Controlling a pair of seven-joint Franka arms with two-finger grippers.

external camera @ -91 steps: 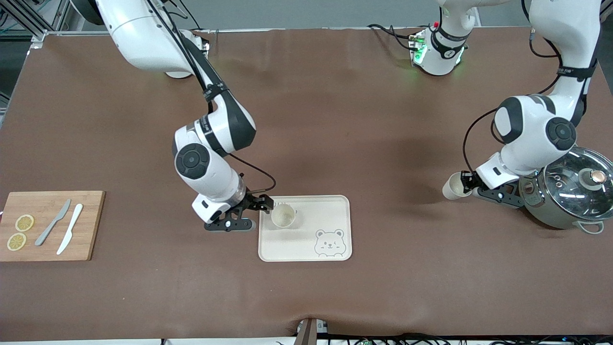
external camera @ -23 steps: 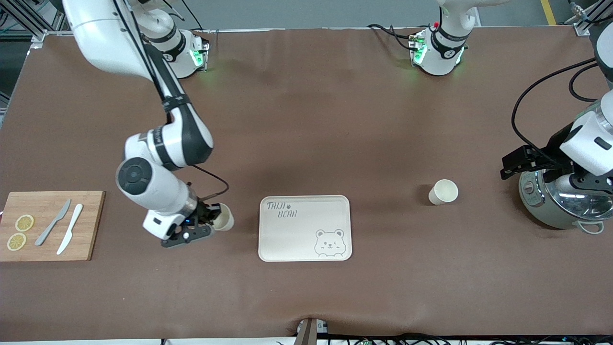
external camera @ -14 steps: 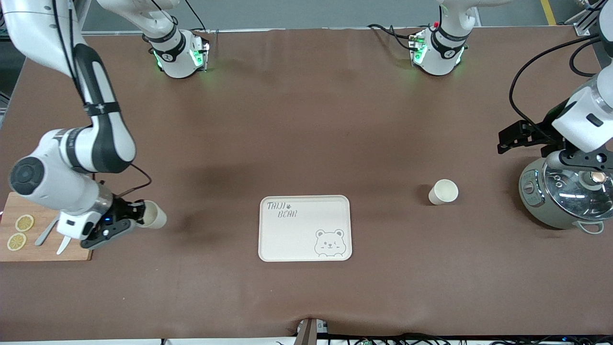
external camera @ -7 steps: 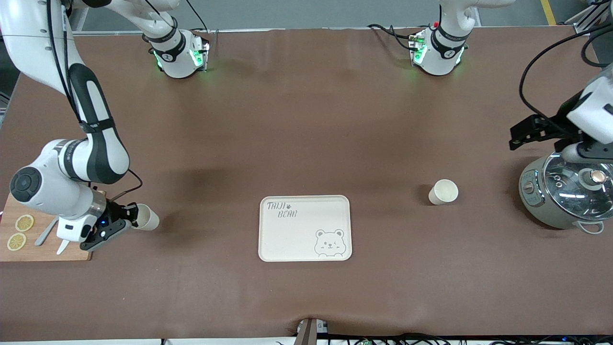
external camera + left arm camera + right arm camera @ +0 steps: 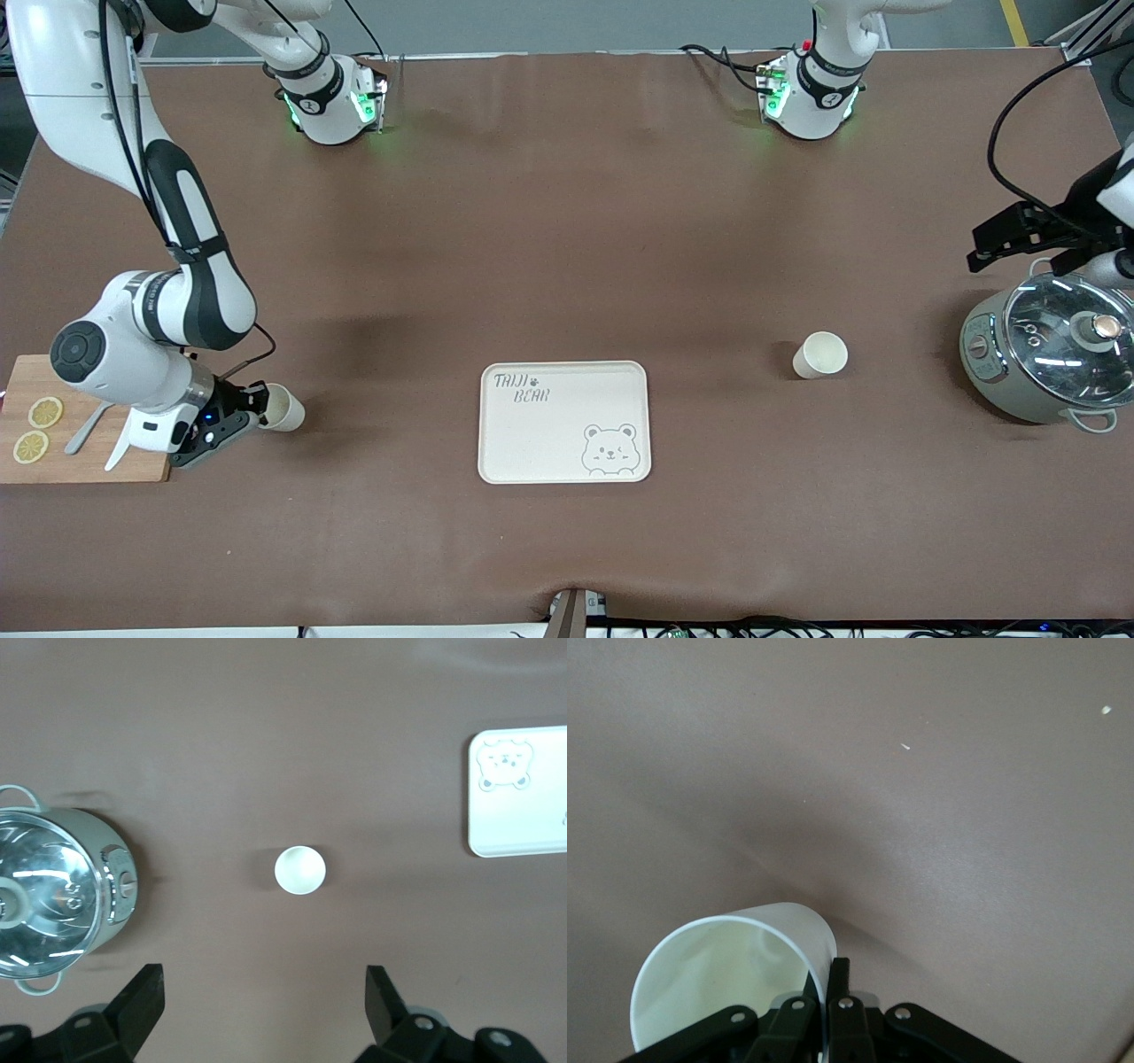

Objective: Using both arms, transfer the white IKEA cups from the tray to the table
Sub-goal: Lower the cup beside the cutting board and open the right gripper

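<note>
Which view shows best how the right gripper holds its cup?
The right wrist view: the right gripper pinches the cup by its rim wall, one finger inside. The front view shows the same cup small, beside the cutting board. The left wrist view misses it.

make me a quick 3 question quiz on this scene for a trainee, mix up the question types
1. True or false: both white cups stand on the bear-printed tray.
2. Which gripper is shut on a cup? A) left gripper B) right gripper C) neither
3. Fill in: the free cup stands on the table between the tray and the ____.

Key
1. False: the tray carries nothing. One cup stands on the table toward the left arm's end; the held cup is beside the cutting board.
2. B: its fingers pinch the cup's rim, while the left gripper is open, up above the pot.
3. pot
</note>
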